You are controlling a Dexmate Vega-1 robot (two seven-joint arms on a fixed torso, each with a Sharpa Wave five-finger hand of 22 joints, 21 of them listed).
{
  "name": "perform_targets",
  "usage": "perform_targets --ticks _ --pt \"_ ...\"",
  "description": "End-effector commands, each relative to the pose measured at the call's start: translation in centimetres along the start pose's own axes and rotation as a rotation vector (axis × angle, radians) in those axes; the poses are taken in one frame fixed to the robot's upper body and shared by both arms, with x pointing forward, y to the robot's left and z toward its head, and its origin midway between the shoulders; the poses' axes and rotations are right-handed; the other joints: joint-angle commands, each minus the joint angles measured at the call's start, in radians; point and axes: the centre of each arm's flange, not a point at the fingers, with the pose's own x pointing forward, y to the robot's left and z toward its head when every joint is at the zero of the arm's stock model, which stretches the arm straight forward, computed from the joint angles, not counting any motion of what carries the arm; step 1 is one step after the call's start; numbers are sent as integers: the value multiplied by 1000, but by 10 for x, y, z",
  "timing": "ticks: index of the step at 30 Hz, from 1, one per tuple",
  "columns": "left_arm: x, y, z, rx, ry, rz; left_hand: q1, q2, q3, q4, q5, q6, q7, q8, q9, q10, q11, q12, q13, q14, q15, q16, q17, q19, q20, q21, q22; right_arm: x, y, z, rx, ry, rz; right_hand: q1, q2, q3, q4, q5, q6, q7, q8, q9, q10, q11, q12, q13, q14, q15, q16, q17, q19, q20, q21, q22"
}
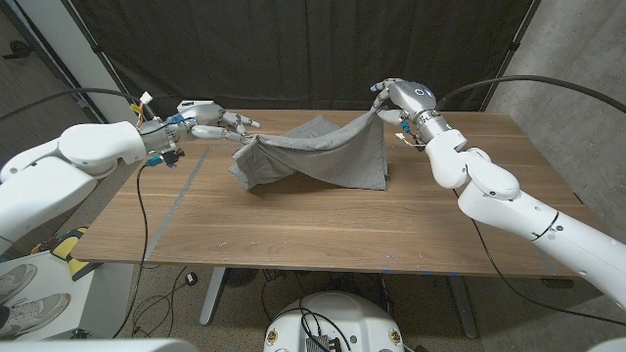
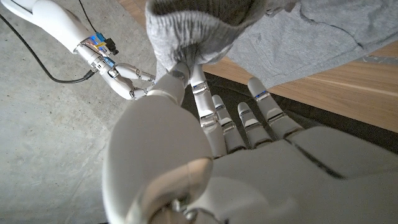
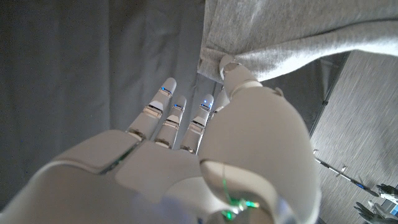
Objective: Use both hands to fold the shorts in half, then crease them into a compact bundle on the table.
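Grey shorts (image 1: 318, 154) hang stretched between both hands above the far part of the wooden table (image 1: 323, 220), their lower edge sagging onto the wood. My left hand (image 1: 210, 124) pinches the waistband corner (image 2: 193, 34) between thumb and a finger, the other fingers spread. At the far right my right hand (image 1: 391, 98) pinches the other corner (image 3: 214, 59) raised above the table. In the left wrist view my right hand (image 2: 127, 79) appears across the cloth. Grey fabric (image 3: 298, 37) drapes away from my right thumb.
Faint tape lines (image 1: 181, 191) mark the table's left part. A black curtain (image 1: 293, 49) hangs behind the table, with a concrete wall (image 1: 577, 117) at the right. Black cables (image 1: 142, 210) trail from both arms. Shoes (image 1: 29, 303) lie on a white surface at the lower left.
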Motion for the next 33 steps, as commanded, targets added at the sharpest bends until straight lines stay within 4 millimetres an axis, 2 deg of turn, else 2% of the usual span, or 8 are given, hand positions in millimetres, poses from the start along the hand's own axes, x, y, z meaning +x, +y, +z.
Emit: perform_targets --ticks 1,14,33 --pt "-7 -2 -16 -130 -34 27 5 -4 10 -1 8 3 -1 191 368 -2 4 -2 5 -7 -25 -3 5 -5 1 7 0 32 9 -2 -1 -22 -56 -8 -3 6 2 6 5 -9 0 2 5 -10 6 3 6 -145 8 1 13 -1 4 3" --pt "-4 -2 -29 -219 -52 138 2 -5 19 0 16 -2 4 188 358 -5 7 -3 5 -12 -19 -3 5 -12 5 15 -1 64 13 1 0 -38 -35 -12 -6 8 1 11 8 -14 1 2 5 -10 5 3 7 -147 6 0 13 -2 3 3" --pt "8 -2 -56 -437 -51 201 -2 -8 32 0 27 -11 11 189 357 -18 19 -5 6 -21 -10 -4 6 -25 11 27 -3 118 16 0 -18 -58 -1 -16 -13 11 -1 19 11 -13 1 2 0 -11 2 3 6 -148 3 -1 12 0 1 3"
